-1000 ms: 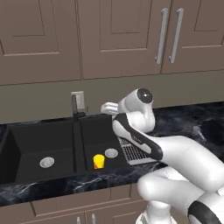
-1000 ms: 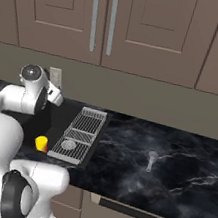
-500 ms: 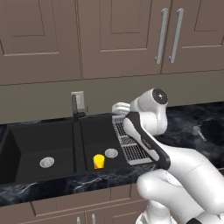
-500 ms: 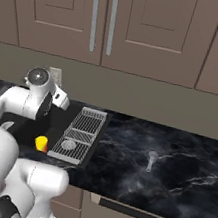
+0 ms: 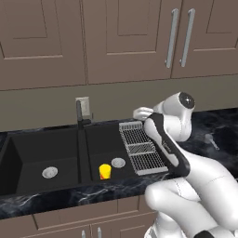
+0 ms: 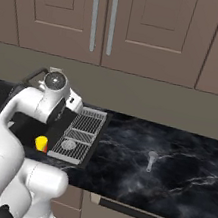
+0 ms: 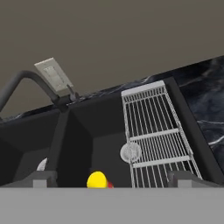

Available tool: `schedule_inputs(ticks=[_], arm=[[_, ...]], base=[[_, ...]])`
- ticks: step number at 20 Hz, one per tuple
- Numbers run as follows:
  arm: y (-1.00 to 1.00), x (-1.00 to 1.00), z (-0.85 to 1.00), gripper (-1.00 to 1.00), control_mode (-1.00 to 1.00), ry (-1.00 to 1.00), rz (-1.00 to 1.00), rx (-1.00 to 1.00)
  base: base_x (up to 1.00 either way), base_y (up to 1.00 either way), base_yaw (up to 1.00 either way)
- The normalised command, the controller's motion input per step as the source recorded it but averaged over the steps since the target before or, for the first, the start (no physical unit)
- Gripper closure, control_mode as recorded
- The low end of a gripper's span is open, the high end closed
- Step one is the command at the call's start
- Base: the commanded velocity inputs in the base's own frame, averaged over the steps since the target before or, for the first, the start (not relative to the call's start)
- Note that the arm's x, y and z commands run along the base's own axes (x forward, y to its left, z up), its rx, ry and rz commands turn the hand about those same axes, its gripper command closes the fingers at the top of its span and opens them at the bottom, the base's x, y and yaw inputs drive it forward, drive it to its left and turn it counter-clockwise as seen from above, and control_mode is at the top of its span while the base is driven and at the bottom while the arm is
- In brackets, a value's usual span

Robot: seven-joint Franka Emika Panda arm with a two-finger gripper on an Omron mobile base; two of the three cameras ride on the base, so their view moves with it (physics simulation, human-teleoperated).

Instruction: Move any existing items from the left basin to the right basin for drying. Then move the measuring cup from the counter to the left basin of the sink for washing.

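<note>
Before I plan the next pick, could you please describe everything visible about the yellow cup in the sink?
The yellow cup is a small, smooth, plastic-looking cylinder with an orange-red end low on its side. It rests on the floor of the narrower black right basin, near the front wall, close beside the round silver drain and left of the white wire rack. Nothing grips it.

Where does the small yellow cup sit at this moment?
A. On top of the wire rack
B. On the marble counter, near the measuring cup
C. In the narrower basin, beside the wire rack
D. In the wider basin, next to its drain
C: the yellow cup stands on the floor of the narrower basin, near its drain and the wire rack, across the divider from the wider basin.
</note>
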Motion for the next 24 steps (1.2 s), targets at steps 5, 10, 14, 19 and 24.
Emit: schedule_inputs(ticks=[5,10,14,19,24], arm=[[-0.58,0.00,0.00,-1.00,-1.00,0.04,0.00,0.00],[-0.65,-0.03,0.00,-1.00,-1.00,0.03,0.00,0.00],[-0.64,-0.07,0.00,-1.00,-1.00,0.06,0.00,0.00],[-0.66,-0.08,0.00,-1.00,-1.00,0.08,0.00,0.00],[-0.66,-0.08,0.00,-1.00,-1.00,0.09,0.00,0.00]], base=[[0.00,0.00,0.00],[0.00,0.00,0.00],[0.00,0.00,0.00],[0.00,0.00,0.00],[0.00,0.00,0.00]])
